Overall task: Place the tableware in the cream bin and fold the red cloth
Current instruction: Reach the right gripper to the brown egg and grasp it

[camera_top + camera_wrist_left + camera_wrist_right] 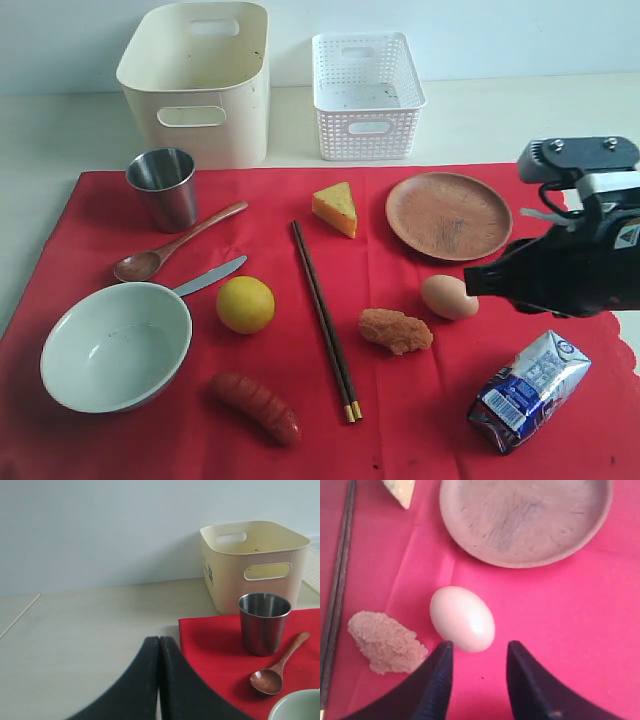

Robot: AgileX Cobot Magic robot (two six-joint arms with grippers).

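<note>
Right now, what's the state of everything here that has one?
cream bin: upright, nothing visible inside
white lattice basket: upright, looks empty
steel cup: upright, looks empty
pale bowl: upright, empty
wooden plate: flat, empty
red cloth: spread out, unfolded
milk carton: lying on its side
left gripper: fingers shut, empty
right gripper: fingers open, egg ahead, not held

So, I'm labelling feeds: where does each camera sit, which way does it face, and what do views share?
Exterior: raised at the table's near side, looking down over the red cloth toward the cream bin; the right gripper enters at right.
Left wrist: low off the cloth's corner, facing the steel cup; shut left gripper in frame.
Right wrist: close overhead, looking down on the egg; its open jaws in frame.
Shared: exterior also shows cup and egg.
</note>
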